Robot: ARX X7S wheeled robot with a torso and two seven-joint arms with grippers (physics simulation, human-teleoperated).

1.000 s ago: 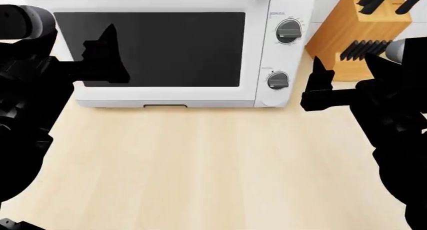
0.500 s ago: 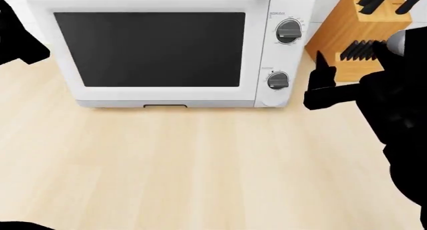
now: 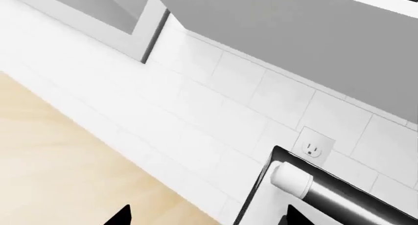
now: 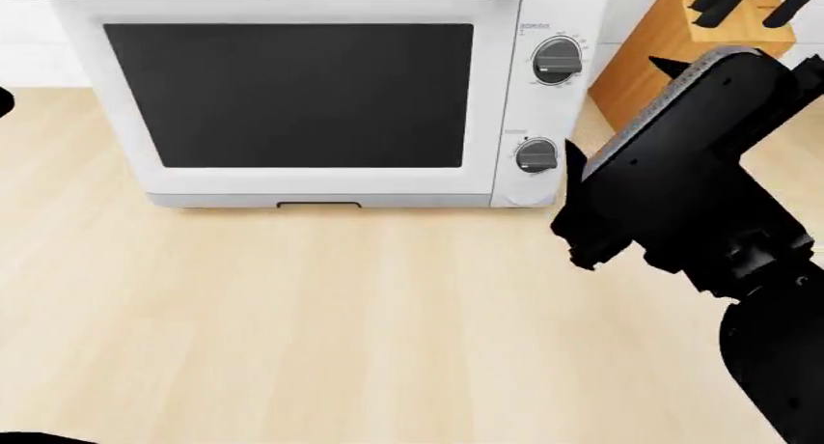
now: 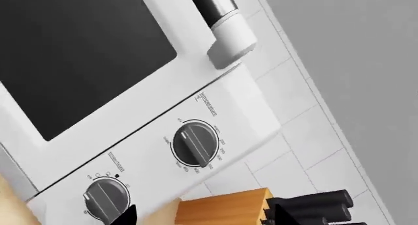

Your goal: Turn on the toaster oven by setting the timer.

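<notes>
The white toaster oven [image 4: 309, 188] stands at the back of the wooden counter, its dark glass door shut. Two grey knobs sit on its right panel, an upper one [image 4: 557, 60] and a lower one [image 4: 535, 155]. My right arm [image 4: 682, 174] hangs just right of the lower knob, not touching it. In the right wrist view my right gripper [image 5: 202, 217] is open and empty, with the upper knob [image 5: 194, 143] and the lower knob [image 5: 104, 199] ahead of it. My left gripper [image 3: 205, 218] is open and empty, facing the wall beside the oven's door handle [image 3: 326, 191].
A wooden knife block [image 4: 644, 53] with black handles stands right of the oven, partly behind my right arm; it also shows in the right wrist view [image 5: 225, 208]. A wall outlet [image 3: 313, 147] sits on the white tiled wall. The light wooden counter [image 4: 322, 319] lies in front of the oven.
My left arm has pulled away to the left, out of the head view. My right arm has risen and turned, moving closer to the oven's knob panel and covering more of the knife block.
</notes>
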